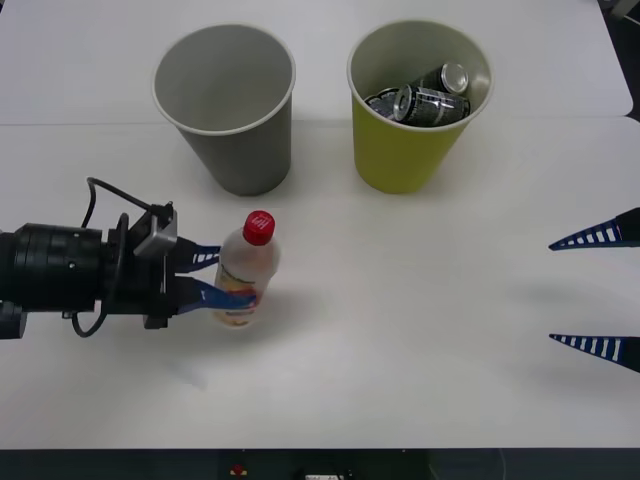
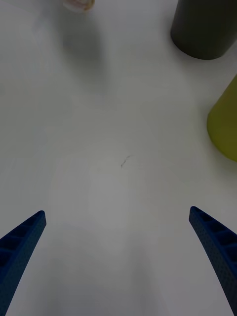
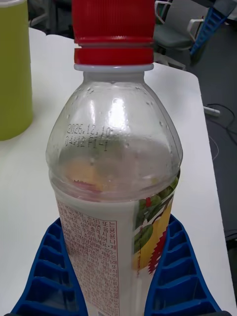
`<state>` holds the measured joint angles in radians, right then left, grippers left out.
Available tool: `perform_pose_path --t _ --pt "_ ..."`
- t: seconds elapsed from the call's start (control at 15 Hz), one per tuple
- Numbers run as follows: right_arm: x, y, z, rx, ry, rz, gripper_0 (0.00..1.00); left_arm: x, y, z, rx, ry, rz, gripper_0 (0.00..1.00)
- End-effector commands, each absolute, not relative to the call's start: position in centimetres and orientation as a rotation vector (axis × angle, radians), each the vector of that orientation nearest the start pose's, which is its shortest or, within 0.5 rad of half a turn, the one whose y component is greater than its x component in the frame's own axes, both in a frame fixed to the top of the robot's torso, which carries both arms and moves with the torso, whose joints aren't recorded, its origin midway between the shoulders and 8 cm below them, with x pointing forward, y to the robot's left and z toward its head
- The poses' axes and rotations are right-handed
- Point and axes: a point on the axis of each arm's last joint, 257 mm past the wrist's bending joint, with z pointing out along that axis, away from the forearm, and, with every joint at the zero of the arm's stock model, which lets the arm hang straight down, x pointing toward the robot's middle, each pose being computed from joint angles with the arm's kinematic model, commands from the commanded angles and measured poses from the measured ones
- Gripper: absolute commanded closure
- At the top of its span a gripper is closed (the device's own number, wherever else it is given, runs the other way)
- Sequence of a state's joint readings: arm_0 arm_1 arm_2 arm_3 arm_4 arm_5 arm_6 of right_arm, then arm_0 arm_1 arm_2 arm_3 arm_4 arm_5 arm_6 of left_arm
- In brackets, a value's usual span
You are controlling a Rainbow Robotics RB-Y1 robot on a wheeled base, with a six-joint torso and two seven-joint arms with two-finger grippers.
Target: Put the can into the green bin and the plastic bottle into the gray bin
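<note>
I have the left claw [image 1: 218, 278] closed on the small clear plastic bottle with the red screw cap and pale fruit-printed label [image 1: 245, 270]. Both blue ribbed fingers [image 3: 49, 269] press the labelled lower body, one on each side, and the bottle is held upright above the white desk [image 1: 420, 330].

Step in hand, by my judgement: the lift and carry for the bottle half of the task. The can half looks done, since dark cans [image 1: 425, 97] already lie inside the yellow-green tapered paper-cup bin [image 1: 410, 150].

The plain gray tapered paper-cup bin [image 1: 235, 140] stands just ahead of the left claw, beyond the bottle and slightly to the inside; nothing shows in it. The yellow-green bin sits farther off toward the right arm's side, apart from the gray one.

This move calls for a lift high enough to clear the gray bin's pale rolled rim, a short carry forward, and release over its mouth. Risk: a bottle base clipping the rim could tip the light cup.

The right claw [image 1: 598, 292] waits wide open, well apart from the bottle and holding nothing.
</note>
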<state>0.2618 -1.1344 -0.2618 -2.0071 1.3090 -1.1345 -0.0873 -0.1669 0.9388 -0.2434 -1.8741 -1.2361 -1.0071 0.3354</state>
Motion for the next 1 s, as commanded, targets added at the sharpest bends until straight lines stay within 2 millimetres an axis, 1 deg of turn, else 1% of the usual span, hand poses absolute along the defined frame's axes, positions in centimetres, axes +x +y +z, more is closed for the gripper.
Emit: perform_pose_path --t 0.07,0.13,0.27,0.4,0.6,0.67,0.8,1.0 --pt "34.1 -28.6 -16.7 -1.634 1.596 0.209 0.00 37.3 12.6 -15.2 1.355 1.625 -0.703 1.00" --pt "34.1 -28.6 -16.7 -1.634 1.596 0.209 0.00 37.3 12.7 -14.6 1.345 1.645 -0.699 1.00" --pt "34.1 -28.6 -16.7 -1.634 1.596 0.209 0.00 37.4 13.2 -12.8 1.310 1.704 -0.666 1.00" --pt "34.1 -28.6 -16.7 -1.634 1.596 0.209 0.00 37.5 14.2 -11.2 1.258 1.786 -0.627 1.00" --pt "34.1 -28.6 -16.7 -1.634 1.596 0.209 0.00 38.0 16.2 -8.9 1.166 1.880 -0.533 1.00" --pt "34.1 -28.6 -16.7 -1.634 1.596 0.209 0.00 38.3 16.5 -8.2 1.133 1.909 -0.504 1.00" --pt "34.1 -28.6 -16.7 -1.634 1.596 0.209 0.00 39.0 16.6 -6.4 1.110 1.937 -0.466 1.00" --pt "34.1 -28.6 -16.7 -1.634 1.596 0.209 0.00 40.6 17.8 -3.2 1.139 1.948 -0.370 1.00"
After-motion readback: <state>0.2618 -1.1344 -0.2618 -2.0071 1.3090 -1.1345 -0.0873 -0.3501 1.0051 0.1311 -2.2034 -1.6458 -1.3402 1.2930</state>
